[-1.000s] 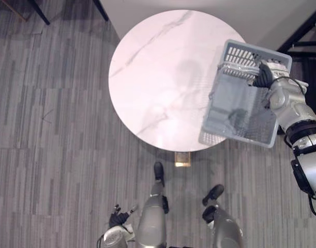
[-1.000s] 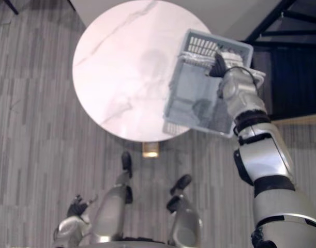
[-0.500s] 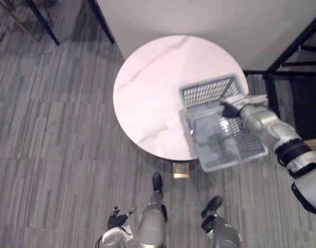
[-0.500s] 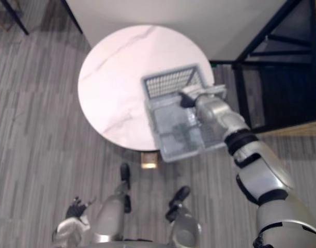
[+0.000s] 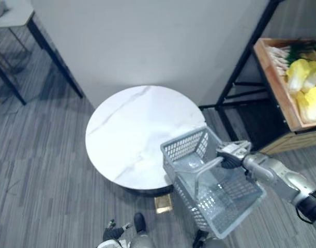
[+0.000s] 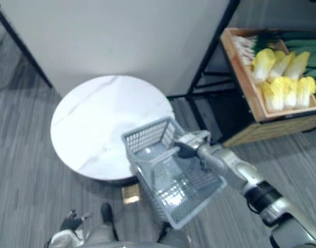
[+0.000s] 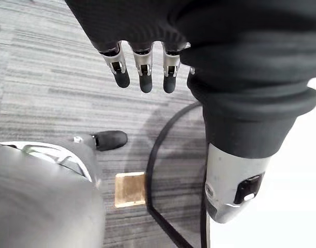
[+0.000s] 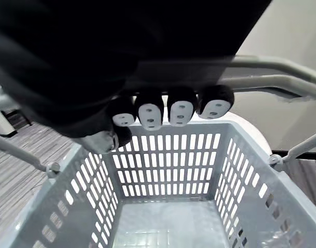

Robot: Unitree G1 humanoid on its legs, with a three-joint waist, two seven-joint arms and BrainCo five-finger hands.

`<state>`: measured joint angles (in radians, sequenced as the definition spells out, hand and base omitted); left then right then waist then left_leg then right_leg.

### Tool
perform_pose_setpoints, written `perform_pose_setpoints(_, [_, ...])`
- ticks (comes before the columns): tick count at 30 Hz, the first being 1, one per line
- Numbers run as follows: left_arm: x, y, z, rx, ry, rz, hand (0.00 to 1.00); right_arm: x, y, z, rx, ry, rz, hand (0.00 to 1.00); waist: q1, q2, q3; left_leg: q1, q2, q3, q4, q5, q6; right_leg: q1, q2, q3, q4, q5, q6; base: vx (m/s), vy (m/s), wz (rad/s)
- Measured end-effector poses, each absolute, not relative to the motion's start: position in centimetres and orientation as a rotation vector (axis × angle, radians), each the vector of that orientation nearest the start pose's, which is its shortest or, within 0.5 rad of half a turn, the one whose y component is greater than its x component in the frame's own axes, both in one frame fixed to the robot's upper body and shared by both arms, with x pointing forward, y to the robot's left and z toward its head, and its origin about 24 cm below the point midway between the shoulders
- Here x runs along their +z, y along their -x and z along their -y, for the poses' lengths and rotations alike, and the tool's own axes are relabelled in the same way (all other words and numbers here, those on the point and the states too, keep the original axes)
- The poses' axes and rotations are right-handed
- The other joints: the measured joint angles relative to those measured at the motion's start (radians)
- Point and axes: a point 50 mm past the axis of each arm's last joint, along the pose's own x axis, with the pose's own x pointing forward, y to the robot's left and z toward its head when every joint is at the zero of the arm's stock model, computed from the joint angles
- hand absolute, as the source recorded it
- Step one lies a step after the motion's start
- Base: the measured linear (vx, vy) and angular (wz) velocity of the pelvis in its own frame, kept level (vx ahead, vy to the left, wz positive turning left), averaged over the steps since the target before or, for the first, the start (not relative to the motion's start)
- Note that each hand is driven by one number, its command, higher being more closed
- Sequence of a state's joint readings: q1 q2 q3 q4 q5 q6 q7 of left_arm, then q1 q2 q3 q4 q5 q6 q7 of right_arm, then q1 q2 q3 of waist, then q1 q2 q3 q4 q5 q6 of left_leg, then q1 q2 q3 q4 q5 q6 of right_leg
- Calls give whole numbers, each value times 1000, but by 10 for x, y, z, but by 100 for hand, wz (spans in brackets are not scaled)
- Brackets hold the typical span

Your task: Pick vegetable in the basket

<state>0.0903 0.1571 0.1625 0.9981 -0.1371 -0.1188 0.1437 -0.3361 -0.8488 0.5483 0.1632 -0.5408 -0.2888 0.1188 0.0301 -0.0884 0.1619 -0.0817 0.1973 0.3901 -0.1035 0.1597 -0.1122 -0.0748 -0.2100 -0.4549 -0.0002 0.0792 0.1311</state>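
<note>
The two head cameras sat side by side, high above the round marble table [image 5: 142, 134], and looked steeply down. Both took in the same ground: the table, the grey basket [image 5: 184, 150] at its near right edge, the wooden crate [image 5: 275, 88] of cabbages off to its far right, and the brass floor plate [image 5: 163, 203] by its near edge. The right wrist camera sat very close behind the right hand [image 8: 181, 111] and faced along the fingers into the basket. The left wrist camera hung low beside the table and faced down past the left hand [image 7: 142, 72] at the floor. With the head views it shared the brass plate.
</note>
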Motion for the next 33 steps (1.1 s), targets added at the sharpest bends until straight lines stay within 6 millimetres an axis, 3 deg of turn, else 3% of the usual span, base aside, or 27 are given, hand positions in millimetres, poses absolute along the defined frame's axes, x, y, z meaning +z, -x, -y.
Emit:
perform_pose_setpoints(5, [-147,-100,-239,414,-52,-966,0,34,-240,232,692,1428,-24,100,-11,16,-30,30,-6,23,1,-11,-8,10,-4,26,0,-1,1,33,-13,-13])
perform_pose_setpoints(10, [-155,-79,-234,390,-48,-1046,0,18,-217,266,589,1453,-149,100,-34,50,-66,48,-14,44,0,-28,-11,12,-12,47,1,-4,8,21,2,-11])
perform_pose_setpoints(16, [-161,-60,-226,376,-39,-1112,0,1,-206,278,522,1453,-226,100,-48,65,-86,89,-14,92,0,-42,-15,8,-14,94,22,-14,0,26,-2,-21])
perform_pose_setpoints(19, [-161,-58,-226,374,-46,-1120,0,-3,-195,287,444,1418,-260,100,-63,50,-78,123,-25,117,0,-51,-13,-25,-36,133,111,-52,7,27,27,-29])
perform_pose_setpoints(24, [-162,-51,-228,333,-102,-1147,0,-3,-184,294,396,1428,-286,100,-105,43,-75,173,-60,268,5,-81,-3,-81,-53,241,110,-51,19,14,73,-78])
perform_pose_setpoints(25, [-162,-52,-229,317,-121,-1147,0,-3,-184,294,385,1429,-294,100,-113,43,-76,181,-59,305,5,-87,-6,-81,-69,148,92,-77,-74,15,85,-109])
perform_pose_setpoints(26, [-162,-56,-226,297,-131,-1142,0,-3,-184,295,381,1439,-300,100,-110,69,-77,188,-28,360,4,-105,11,-75,-78,-23,90,-137,-236,18,83,-131])
perform_pose_setpoints(27, [-162,-56,-226,296,-130,-1140,0,-2,-187,295,383,1456,-292,100,-104,93,-80,192,-1,388,0,-110,19,-76,-89,-101,132,-146,-254,-3,82,-162])
perform_pose_setpoints(28, [-163,-52,-229,299,-137,-1159,0,2,-197,291,375,1473,-258,100,-104,61,-74,225,-6,461,7,-116,20,-92,-161,-245,311,-148,-260,16,52,-138])
perform_pose_setpoints(29, [-162,-52,-233,302,-147,-1157,0,3,-200,290,374,1475,-252,100,-108,45,-76,238,-14,496,8,-119,15,-87,-171,-279,335,-140,-263,38,19,-157])
perform_pose_setpoints(30, [-161,-50,-238,310,-158,-1163,0,6,-204,290,371,1481,-239,100,-98,20,-84,254,-22,550,15,-125,6,-77,-155,-302,304,-116,-244,63,-59,-152])
perform_pose_setpoints(31, [-162,-51,-237,307,-154,-1168,0,12,-214,288,353,1488,-207,100,-94,24,-83,260,8,614,48,-129,-8,-77,-103,-301,232,-64,-216,56,-107,-154])
perform_pose_setpoints(33, [-162,-56,-233,305,-136,-1153,0,21,-225,283,327,1497,-150,100,-80,26,-83,278,33,708,79,-136,-14,-78,-50,-315,140,-61,-206,62,-107,-160])
